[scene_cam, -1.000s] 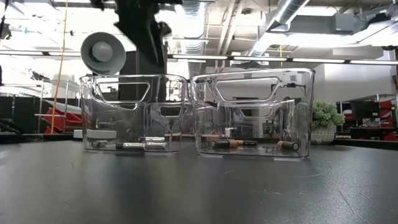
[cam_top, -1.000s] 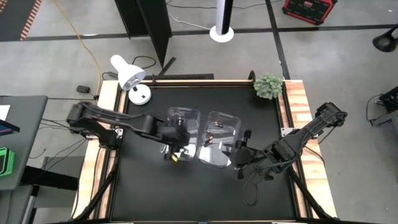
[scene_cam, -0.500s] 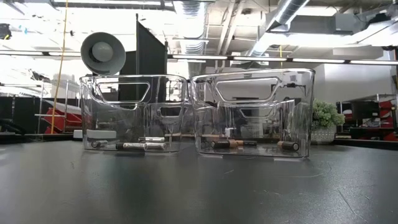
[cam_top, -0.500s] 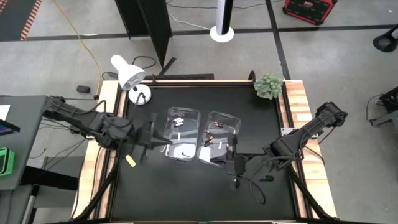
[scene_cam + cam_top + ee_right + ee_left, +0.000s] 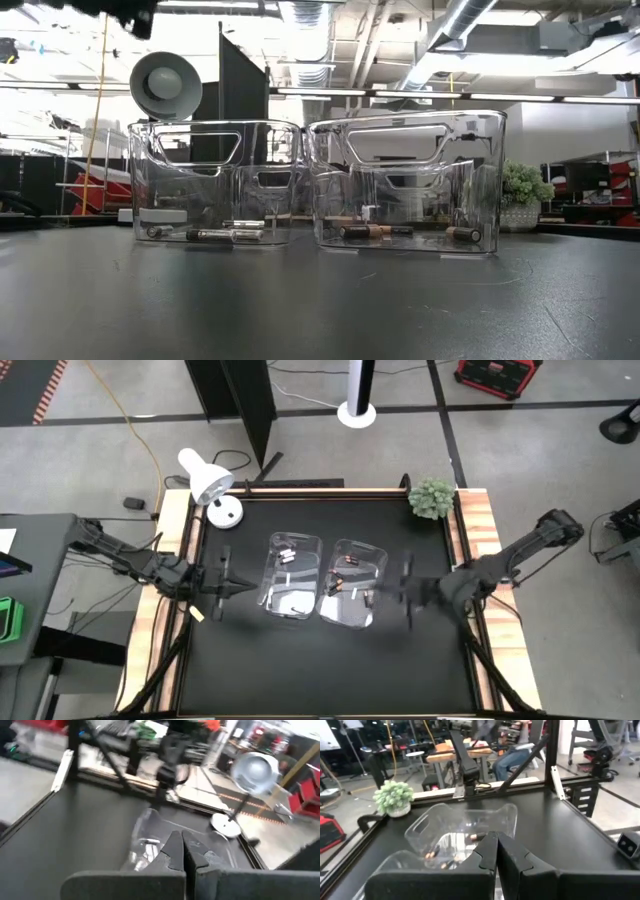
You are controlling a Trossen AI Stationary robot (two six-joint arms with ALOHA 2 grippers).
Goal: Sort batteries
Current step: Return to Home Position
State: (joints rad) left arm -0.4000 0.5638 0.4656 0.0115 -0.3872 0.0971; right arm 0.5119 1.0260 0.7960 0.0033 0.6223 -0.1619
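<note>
Two clear bins stand side by side mid-table, the left bin [image 5: 293,575] [image 5: 215,185] and the right bin [image 5: 353,582] [image 5: 405,180]. Silver and dark batteries [image 5: 232,235] lie on the left bin's floor. Copper-ended batteries [image 5: 365,231] lie on the right bin's floor. My left gripper [image 5: 225,582] [image 5: 496,845] hovers left of the left bin, pointing level toward it, shut and empty. My right gripper [image 5: 405,592] [image 5: 181,847] hovers right of the right bin, blurred in the high view, shut and empty.
A white desk lamp [image 5: 205,480] stands at the far left corner and a small green plant [image 5: 432,497] at the far right corner. Wooden rails [image 5: 478,530] frame the black table top. Bare black surface lies in front of the bins [image 5: 320,300].
My left gripper has drawn back from above the left bin toward the table's left edge and has tipped up to level. It has moved to the top-left edge of the low view. My right gripper has pulled away from the right bin toward the table's right edge. The bins and batteries have stayed put.
</note>
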